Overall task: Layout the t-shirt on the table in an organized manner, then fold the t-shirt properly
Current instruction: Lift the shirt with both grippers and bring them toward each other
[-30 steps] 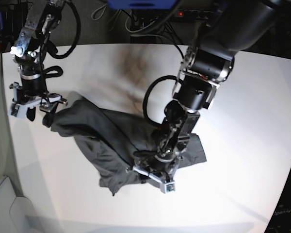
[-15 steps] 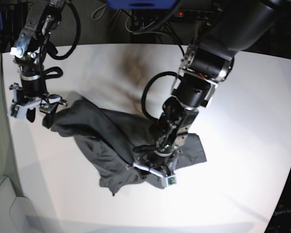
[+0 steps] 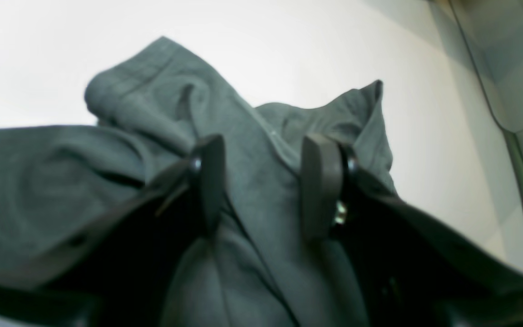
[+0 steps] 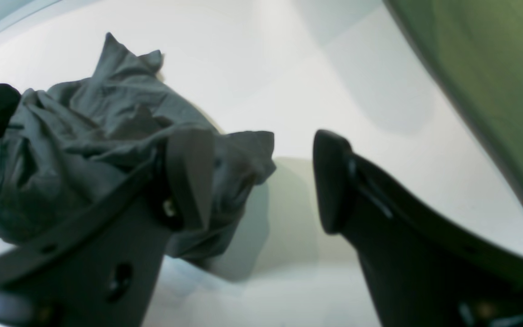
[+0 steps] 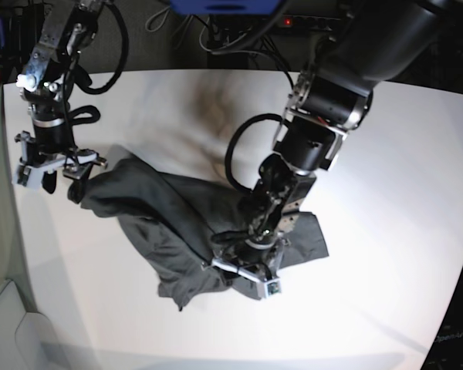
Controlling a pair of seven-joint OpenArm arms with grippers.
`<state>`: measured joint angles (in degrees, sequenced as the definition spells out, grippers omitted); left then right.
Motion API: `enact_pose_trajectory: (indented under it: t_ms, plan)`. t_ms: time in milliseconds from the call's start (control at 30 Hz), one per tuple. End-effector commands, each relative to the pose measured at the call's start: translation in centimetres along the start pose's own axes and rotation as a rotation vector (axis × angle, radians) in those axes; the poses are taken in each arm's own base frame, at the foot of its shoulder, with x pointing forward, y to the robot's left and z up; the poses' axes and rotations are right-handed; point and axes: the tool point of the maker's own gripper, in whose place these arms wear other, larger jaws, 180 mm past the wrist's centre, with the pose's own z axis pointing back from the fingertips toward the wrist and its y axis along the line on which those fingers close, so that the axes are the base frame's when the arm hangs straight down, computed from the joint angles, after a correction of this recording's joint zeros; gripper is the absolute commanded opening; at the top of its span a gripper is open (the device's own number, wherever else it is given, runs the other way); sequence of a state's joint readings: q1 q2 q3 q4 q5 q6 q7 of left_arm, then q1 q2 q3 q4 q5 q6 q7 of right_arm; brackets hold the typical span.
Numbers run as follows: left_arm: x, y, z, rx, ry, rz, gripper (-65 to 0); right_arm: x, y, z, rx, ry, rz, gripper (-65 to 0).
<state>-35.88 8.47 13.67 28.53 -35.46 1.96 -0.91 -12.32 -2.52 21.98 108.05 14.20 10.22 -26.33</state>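
The dark grey t-shirt (image 5: 162, 208) lies crumpled in a heap on the white table (image 5: 386, 193). My left gripper (image 5: 243, 274) is down on the shirt's near edge. In the left wrist view its jaws (image 3: 261, 186) stand partly apart with a ridge of the shirt (image 3: 143, 91) running between them. My right gripper (image 5: 54, 179) is at the shirt's far-left corner. In the right wrist view it (image 4: 257, 181) is open, with bare table (image 4: 288, 68) in the gap and the shirt's corner (image 4: 84, 122) bunched behind one finger (image 4: 189, 177).
Cables and dark equipment (image 5: 216, 31) sit beyond the table's far edge. The table's left edge (image 5: 11, 231) runs close to my right gripper, with a pale grey box (image 5: 8, 324) below it. A green surface (image 4: 470, 54) lies past the table edge.
My left gripper has shifted a little inward at the shirt's near edge. The right arm and the shirt's far corner have stayed where they were.
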Motion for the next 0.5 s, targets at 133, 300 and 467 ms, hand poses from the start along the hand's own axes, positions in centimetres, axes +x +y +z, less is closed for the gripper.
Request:
enact_pose_trajectory:
  t_ms: [133, 300, 467]
  plan:
    - [2.7, -1.97, -0.39, -0.042, -0.065, 0.0, -38.4, 1.43, 0.18, 0.16, 0.011, -0.053, 0.005, -29.1]
    - [2.67, -1.91, -0.39, -0.041, -0.064, 0.001, -45.7, 0.87, 0.06, 0.38, 0.008, -0.037, 0.006, -29.1]
    - [3.05, -1.28, -0.44, -0.024, -0.102, -0.001, -65.0, 0.59, 0.04, 0.5, 0.008, -0.03, 0.006, -29.1]
